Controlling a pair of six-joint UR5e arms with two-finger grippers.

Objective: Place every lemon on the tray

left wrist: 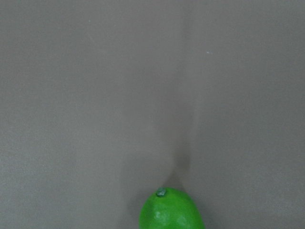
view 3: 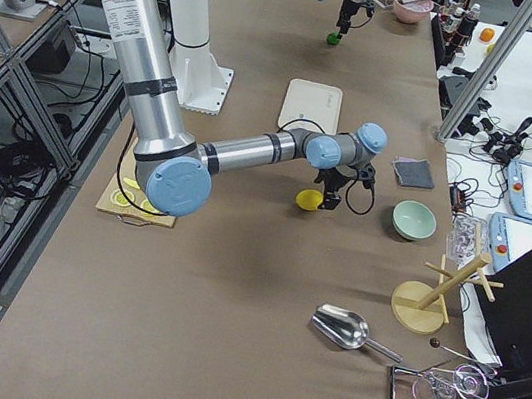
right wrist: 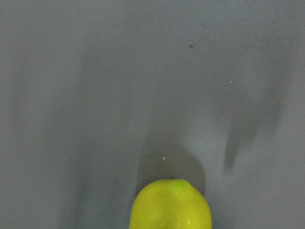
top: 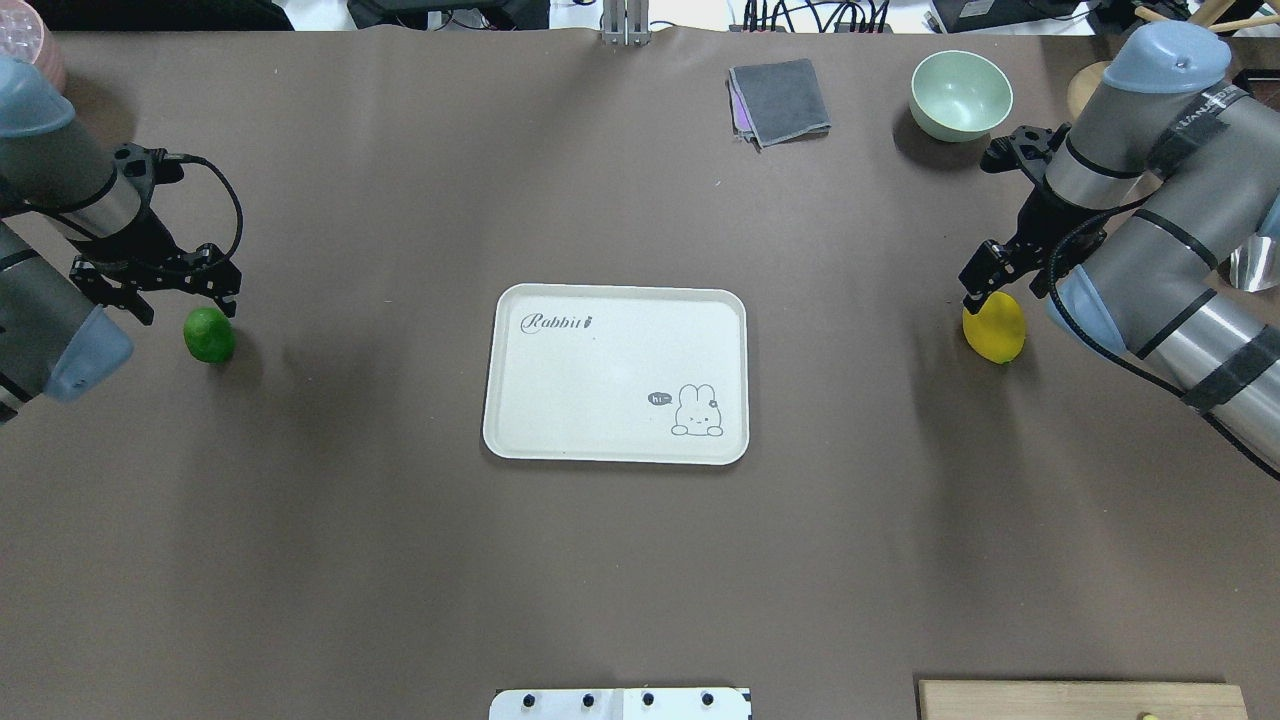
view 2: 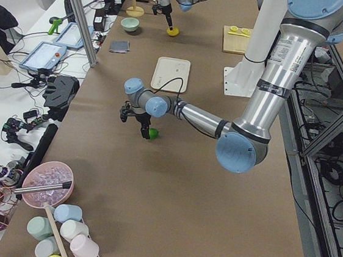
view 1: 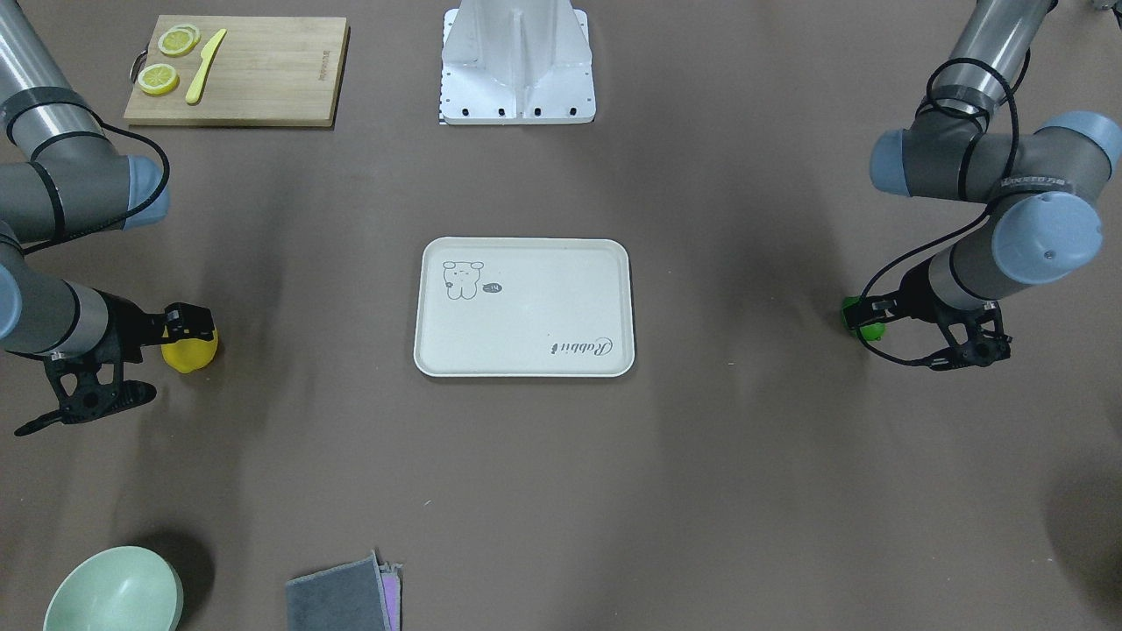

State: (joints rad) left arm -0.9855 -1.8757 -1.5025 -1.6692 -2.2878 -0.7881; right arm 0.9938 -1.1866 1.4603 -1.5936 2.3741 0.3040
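The cream tray (top: pixel 600 380) lies bare at the table's centre, also in the front view (view 1: pixel 535 307). The green lemon (top: pixel 209 334) rests on the table far to the tray's left. My left gripper (top: pixel 185 303) hangs just above it with fingers spread, open. The lemon's tip shows at the bottom of the left wrist view (left wrist: pixel 170 210). The yellow lemon (top: pixel 994 328) rests far to the tray's right. My right gripper (top: pixel 1000 283) hovers over it, open. It shows at the bottom of the right wrist view (right wrist: pixel 171 205). Neither wrist view shows fingers.
A bamboo cutting board (view 1: pixel 263 79) with lemon slices and a yellow knife lies at the robot's near right corner. A pale green bowl (top: pixel 960 95) and a folded grey cloth (top: pixel 780 100) lie at the far edge. The white robot base (view 1: pixel 517 66) stands at the near edge.
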